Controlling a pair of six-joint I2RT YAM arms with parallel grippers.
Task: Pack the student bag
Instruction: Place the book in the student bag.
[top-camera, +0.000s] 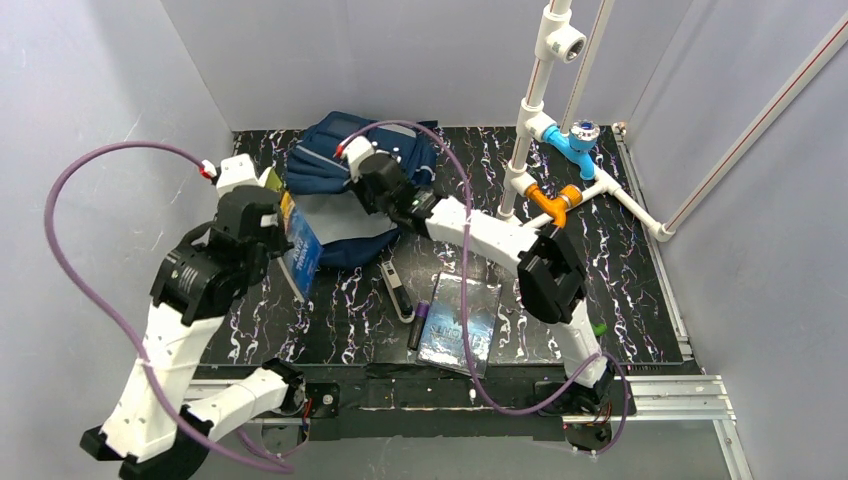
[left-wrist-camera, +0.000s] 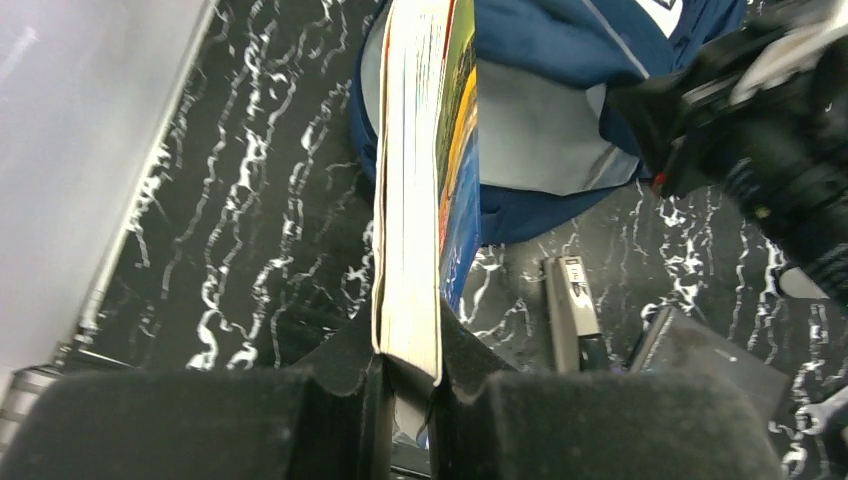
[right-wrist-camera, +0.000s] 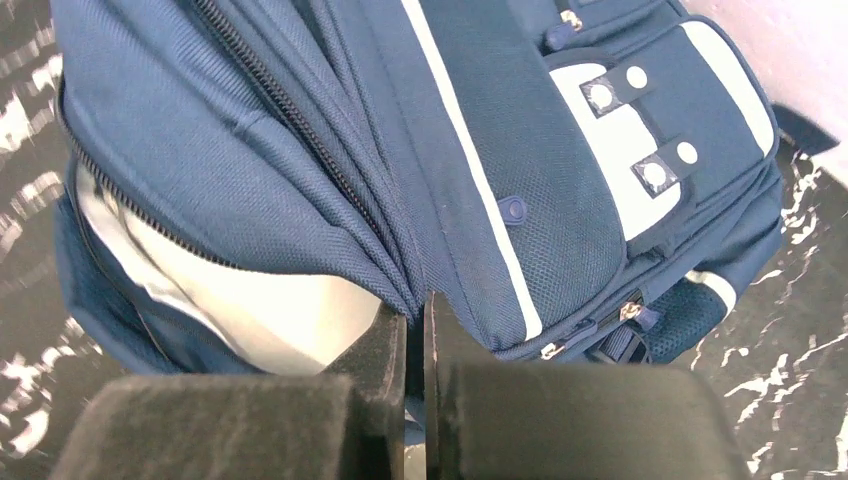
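Observation:
The navy student bag (top-camera: 345, 170) lies at the back of the table, its main compartment open toward the front with pale grey lining (top-camera: 340, 220) showing. My right gripper (top-camera: 372, 195) is shut on the upper edge of the bag's opening (right-wrist-camera: 415, 295) and holds it lifted. My left gripper (top-camera: 285, 235) is shut on a thick book (left-wrist-camera: 415, 200) with a blue and yellow cover, held on edge just left of the bag's opening. The book also shows in the top view (top-camera: 300, 250). In the left wrist view the bag (left-wrist-camera: 560, 120) lies beyond the book.
A stapler (top-camera: 397, 288), a dark marker (top-camera: 419, 325) and a flat dark booklet (top-camera: 460, 320) lie on the black marbled table in front of the bag. A white pipe stand with blue and orange fittings (top-camera: 555, 165) rises at the back right. Grey walls enclose the table.

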